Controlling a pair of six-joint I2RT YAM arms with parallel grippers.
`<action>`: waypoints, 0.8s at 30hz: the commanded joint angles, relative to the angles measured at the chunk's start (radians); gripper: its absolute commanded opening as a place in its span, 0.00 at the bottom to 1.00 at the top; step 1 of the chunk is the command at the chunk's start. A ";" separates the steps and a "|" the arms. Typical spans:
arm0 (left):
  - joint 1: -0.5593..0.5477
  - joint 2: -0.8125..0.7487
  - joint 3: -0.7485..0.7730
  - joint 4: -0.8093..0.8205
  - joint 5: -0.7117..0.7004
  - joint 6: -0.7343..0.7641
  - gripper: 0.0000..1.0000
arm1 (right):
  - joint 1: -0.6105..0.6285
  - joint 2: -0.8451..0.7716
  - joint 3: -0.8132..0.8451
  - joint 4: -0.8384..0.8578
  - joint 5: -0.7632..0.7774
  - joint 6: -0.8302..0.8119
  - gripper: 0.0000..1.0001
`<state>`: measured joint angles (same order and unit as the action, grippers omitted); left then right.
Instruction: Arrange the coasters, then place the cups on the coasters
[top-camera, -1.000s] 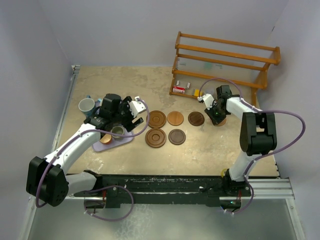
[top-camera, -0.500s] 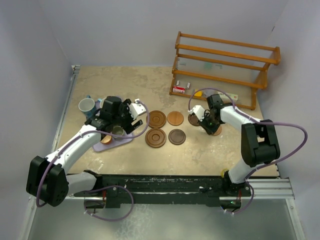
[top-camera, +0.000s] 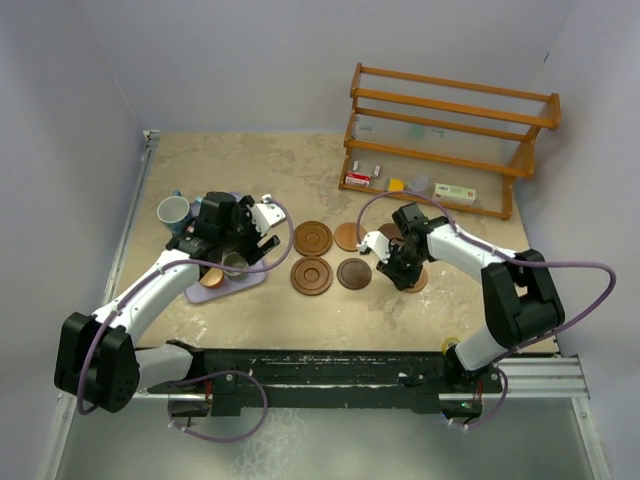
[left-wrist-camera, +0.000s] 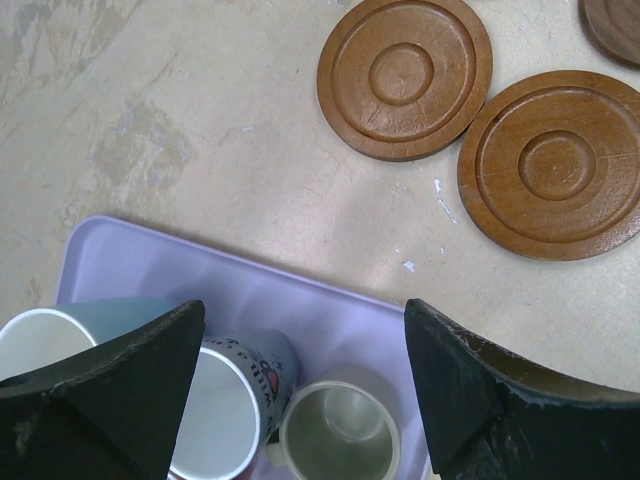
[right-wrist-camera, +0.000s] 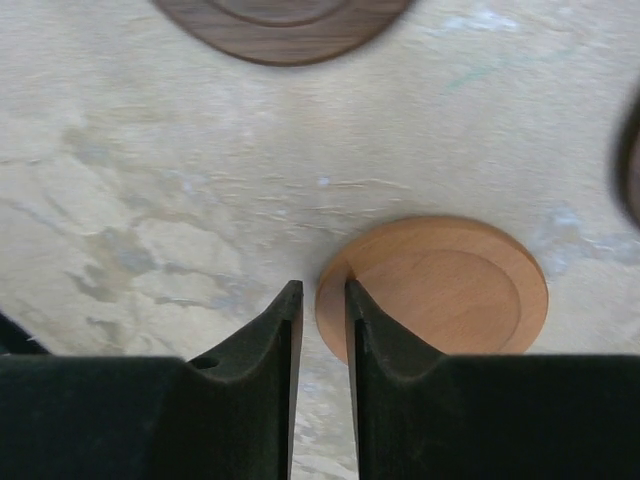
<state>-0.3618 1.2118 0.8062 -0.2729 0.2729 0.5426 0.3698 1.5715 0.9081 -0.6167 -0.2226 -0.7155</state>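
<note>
The light coaster (right-wrist-camera: 450, 285) lies flat, plain face up; being round, it has no long axis. It sits at 3 o'clock of a block of four coasters (top-camera: 311, 275), which also lie flat, two showing concentric grooves. The right gripper (right-wrist-camera: 322, 290) stands over its rim with the jaws nearly together and the rim in the narrow gap; a firm pinch cannot be confirmed. The left gripper (left-wrist-camera: 305, 310) is spread wide and holds nothing, above the lavender tray (left-wrist-camera: 150, 265) at 9 o'clock. On the tray the grey-green cup (left-wrist-camera: 340, 435) stands upright, mouth up. The table (top-camera: 260, 170) is mottled beige, enclosed by pale walls (top-camera: 250, 60). A wooden rack (top-camera: 450, 110) stands at 1 o'clock.
</note>
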 joint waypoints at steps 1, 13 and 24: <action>0.017 -0.007 -0.004 0.050 0.010 -0.006 0.78 | 0.009 -0.078 -0.021 -0.078 -0.108 0.028 0.29; 0.025 -0.035 -0.006 0.043 0.025 -0.005 0.78 | -0.199 -0.192 -0.040 -0.111 -0.036 -0.105 0.60; 0.029 -0.027 -0.006 0.043 0.022 -0.003 0.78 | -0.240 -0.125 -0.120 -0.020 0.052 -0.201 0.76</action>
<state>-0.3424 1.2057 0.8036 -0.2691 0.2764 0.5426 0.1307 1.4132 0.8062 -0.6758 -0.2028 -0.8665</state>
